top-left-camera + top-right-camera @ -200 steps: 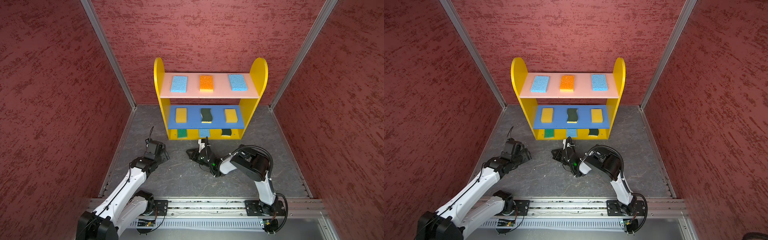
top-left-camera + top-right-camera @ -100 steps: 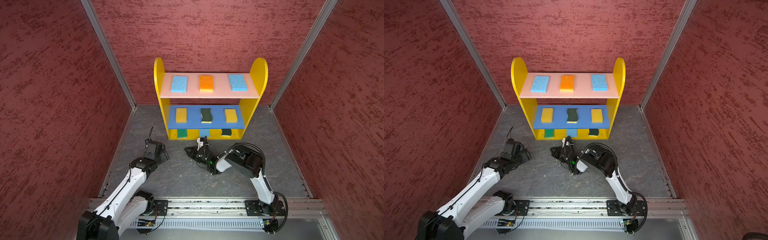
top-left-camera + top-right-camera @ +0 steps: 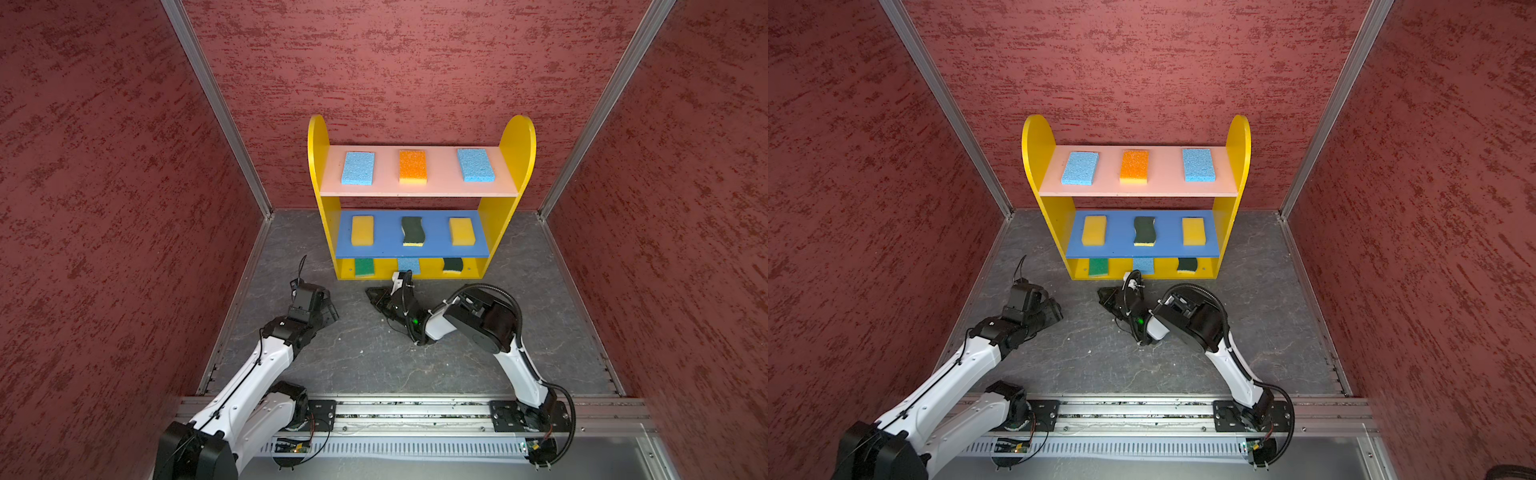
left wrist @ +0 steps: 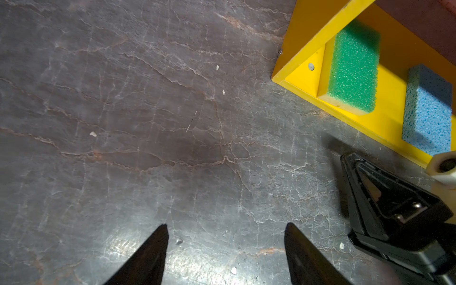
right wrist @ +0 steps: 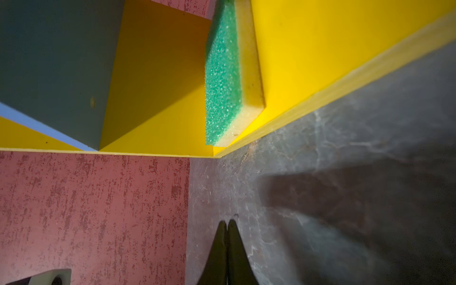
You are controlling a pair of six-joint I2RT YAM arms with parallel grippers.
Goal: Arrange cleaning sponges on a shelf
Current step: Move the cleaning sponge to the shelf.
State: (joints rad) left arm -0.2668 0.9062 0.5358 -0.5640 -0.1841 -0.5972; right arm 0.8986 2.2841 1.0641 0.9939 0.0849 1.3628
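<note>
Nine sponges (image 3: 412,166) lie on the shelf (image 3: 517,137), three to each board, so I judge the arranging all but done. My left claw (image 4: 225,225) stands apart and empty over the surface (image 4: 123,98). My right claw (image 5: 227,222) is pressed together, empty, low before the bottom board (image 3: 469,273), near the green sponge there. To finish well, I should draw both arms straight back, lifting the right clear of the board's front edge and nudging nothing.

Open desk (image 3: 361,365) lies before the shelf (image 3: 318,166); its low bottom tier is narrow, with three sponges (image 3: 364,267) inside.
</note>
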